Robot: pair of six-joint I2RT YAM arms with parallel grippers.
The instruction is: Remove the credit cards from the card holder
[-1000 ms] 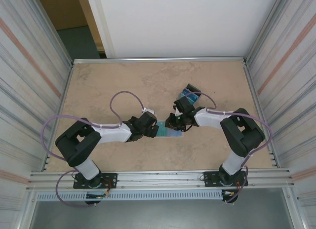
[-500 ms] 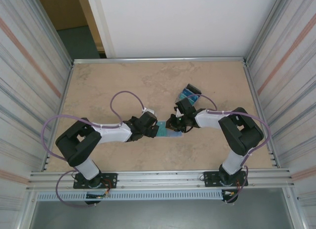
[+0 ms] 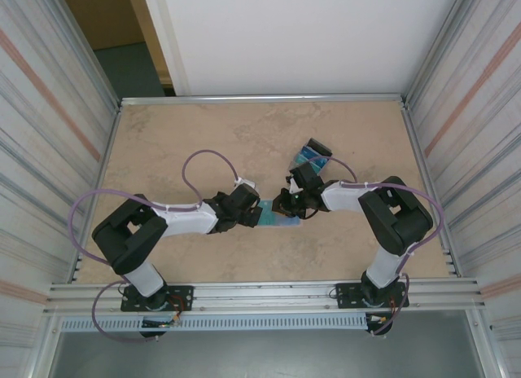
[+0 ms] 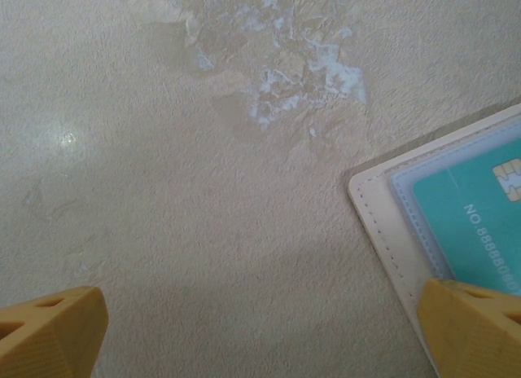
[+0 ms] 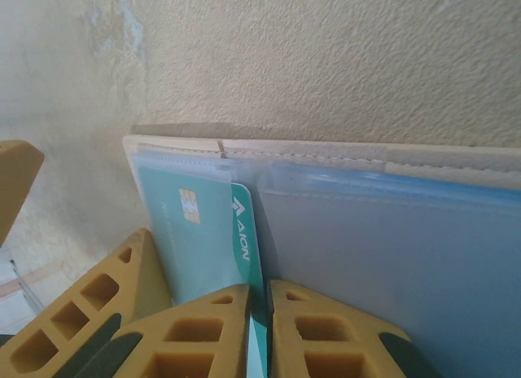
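The card holder (image 3: pixel 281 218) lies spread open and flat on the surface (image 3: pixel 187 134), between the two arms near the middle. The right pincer (image 5: pixel 260 313) is clenched on the lower edge of a teal card (image 5: pixel 247 239); its yellow fingers (image 5: pixel 207 333) press in from both sides of the strip marked AION. That card stands along the fold of the holder, beside a bare pale blue panel. To the left, under a frosted pocket, a teal face with a gold chip shows, but I cannot tell whether it belongs to the same card. Compared with a second ago, the right arm has slid a little to the left, toward the holder, and its jaws have drawn slightly tighter. With the wrist moved off, more of the tray (image 3: pixel 313 155) of cards behind it is uncovered. The left arm has not moved: the left pincer (image 4: pixel 260 337) stays released, jaws spread wide, low over the bare surface, with one finger (image 4: pixel 476 329) over the holder's pale stitched corner
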